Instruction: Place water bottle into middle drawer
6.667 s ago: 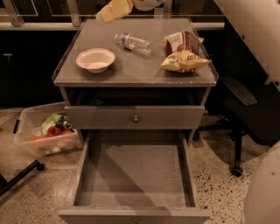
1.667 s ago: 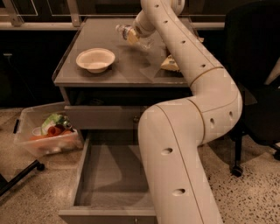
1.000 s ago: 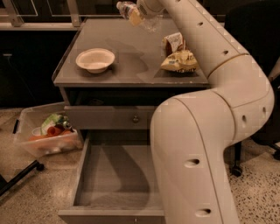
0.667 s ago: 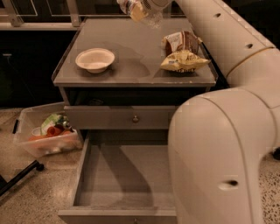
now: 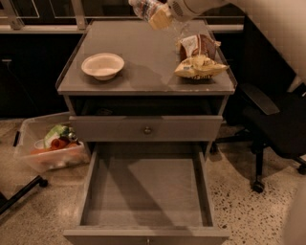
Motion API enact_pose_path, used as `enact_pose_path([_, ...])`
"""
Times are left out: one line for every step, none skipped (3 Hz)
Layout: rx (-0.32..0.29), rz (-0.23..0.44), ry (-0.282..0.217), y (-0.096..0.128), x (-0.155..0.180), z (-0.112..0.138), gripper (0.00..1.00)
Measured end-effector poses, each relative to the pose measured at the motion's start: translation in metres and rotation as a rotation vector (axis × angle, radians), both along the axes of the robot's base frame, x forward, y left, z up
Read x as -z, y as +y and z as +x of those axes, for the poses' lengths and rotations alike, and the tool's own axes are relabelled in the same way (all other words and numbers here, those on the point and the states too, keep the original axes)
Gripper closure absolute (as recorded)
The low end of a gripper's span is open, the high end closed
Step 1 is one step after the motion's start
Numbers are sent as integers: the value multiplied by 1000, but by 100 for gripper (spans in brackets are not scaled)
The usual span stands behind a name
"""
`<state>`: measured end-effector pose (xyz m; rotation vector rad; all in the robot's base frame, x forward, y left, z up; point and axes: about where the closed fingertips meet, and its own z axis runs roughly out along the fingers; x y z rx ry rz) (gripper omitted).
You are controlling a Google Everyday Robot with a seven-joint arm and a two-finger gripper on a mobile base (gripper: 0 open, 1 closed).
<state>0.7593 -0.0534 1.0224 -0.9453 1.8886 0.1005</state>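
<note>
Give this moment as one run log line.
gripper: shut on water bottle, above table rear | middle drawer: open, empty | placed: no

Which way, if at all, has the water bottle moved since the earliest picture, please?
Yes. The water bottle rose off the table to above its back edge, in the gripper at top.

Dim, warm light from overhead. The flat grey counter (image 5: 143, 72) top is mid-toned: soft sheen, no hard glare. A diagonal shadow crosses the floor of the open grey middle drawer (image 5: 158, 191). Background is near black. The hand (image 5: 165, 14) at the top edge, gripping a small clear plastic water bottle (image 5: 143, 7), catches light. The pale arm (image 5: 272, 28) washes out at the right edge.
</note>
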Motion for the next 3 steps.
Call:
enact_pose_path([-65, -25, 30, -2, 18, -54, 100])
enact_pose_path([-141, -87, 100, -2, 55, -95, 100])
enact_pose_path([-141, -87, 99, -2, 55, -96, 100])
